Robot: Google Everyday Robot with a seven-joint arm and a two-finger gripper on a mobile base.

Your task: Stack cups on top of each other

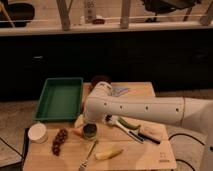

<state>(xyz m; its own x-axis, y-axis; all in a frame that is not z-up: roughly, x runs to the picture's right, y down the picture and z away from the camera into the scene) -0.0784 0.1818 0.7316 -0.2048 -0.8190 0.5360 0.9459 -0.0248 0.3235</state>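
A dark olive-grey cup (90,131) with a lighter shiny rim stands on the wooden table (155,157), front centre-left. My gripper (90,123) hangs from the end of the white arm (145,107), which reaches in from the right. The gripper is right over this cup and mostly hidden by the wrist. A dark reddish round object (100,80), possibly another cup, sits behind the arm at the table's far edge and is partly hidden.
A green rectangular tray (59,98) lies at the back left. A white tub (37,132) and dark grapes (60,141) are front left. A fork (88,154), a banana (109,154), a brush and a knife (135,132) lie in front.
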